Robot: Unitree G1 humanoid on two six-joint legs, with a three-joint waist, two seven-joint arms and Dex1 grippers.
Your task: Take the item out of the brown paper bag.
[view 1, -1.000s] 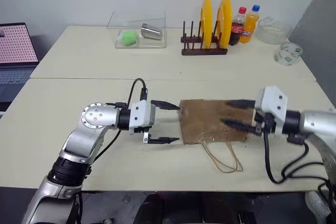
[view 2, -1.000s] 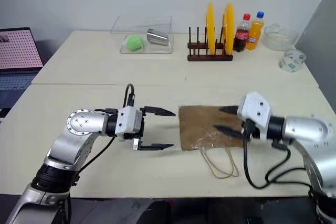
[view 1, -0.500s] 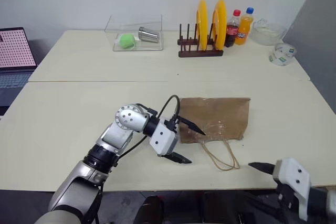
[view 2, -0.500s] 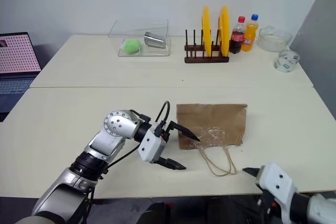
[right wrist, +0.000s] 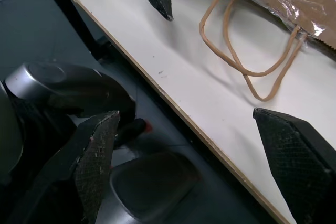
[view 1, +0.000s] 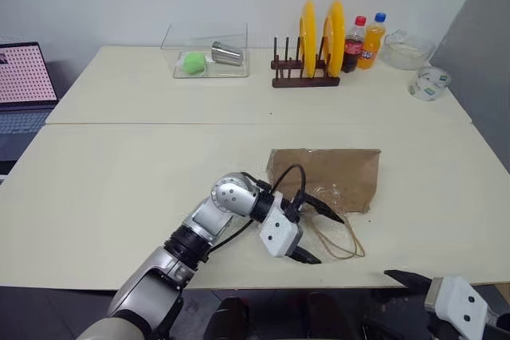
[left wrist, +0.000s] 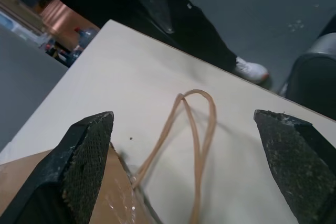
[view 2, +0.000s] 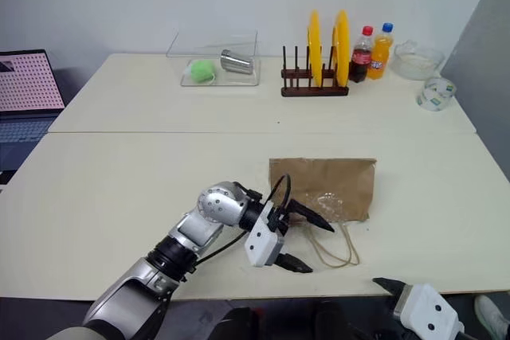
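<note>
The creased brown paper bag (view 1: pixel 325 178) is laid flat at centre frame, cord handles (view 1: pixel 339 238) trailing; both grippers' jaws are spread wide, nothing held

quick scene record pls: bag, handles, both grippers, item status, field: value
bag: brown paper bag lying flat on the near table, mouth toward the table's front edge
handles: cord handles lying loose on the tabletop
left gripper: left gripper at the bag's mouth, jaws open either side of the handles, holding nothing
right gripper: right gripper at the table's front edge, jaws open, empty
item: not visible; clear plastic shows at the bag's mouth
</note>
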